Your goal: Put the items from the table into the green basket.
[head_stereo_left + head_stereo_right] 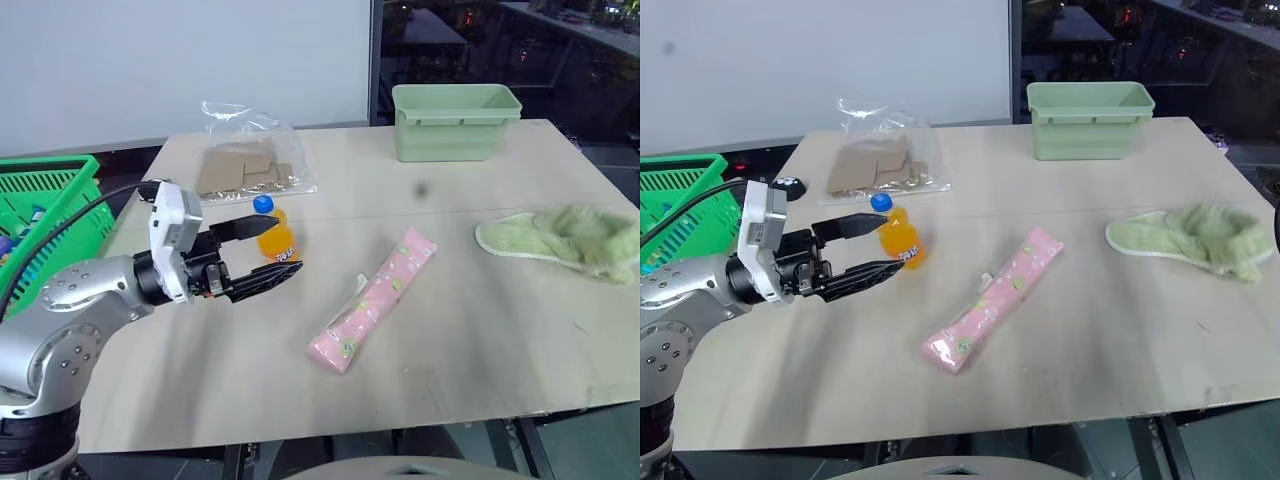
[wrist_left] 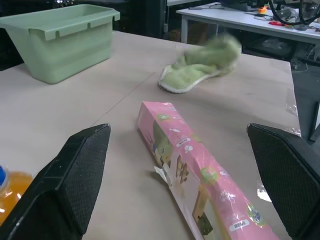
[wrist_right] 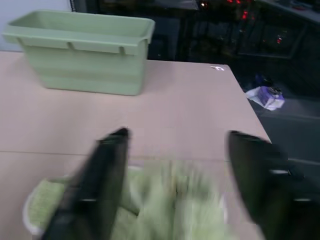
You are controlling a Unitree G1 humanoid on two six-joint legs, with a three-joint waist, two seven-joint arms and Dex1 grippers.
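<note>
Now our left gripper (image 1: 262,252) hovers with fingers spread wide, empty, the orange soda bottle (image 1: 275,236) just beyond them. We should straddle it squarely before closing. Our right fingers (image 3: 100,185) gape above a green cloth (image 1: 570,238).

the left claw (image 1: 268,254) hung with its fingers spread just beside the orange bottle (image 1: 276,237), which blocked the way toward the clear bag (image 1: 247,165) behind it. bare worktop (image 1: 200,360) lay open between the claw and the pink packet (image 1: 373,300). the green cloth (image 1: 565,240) and pale tub (image 1: 455,121) stood well apart, and the green basket (image 1: 45,215) sat off the worktop's left edge.
</note>
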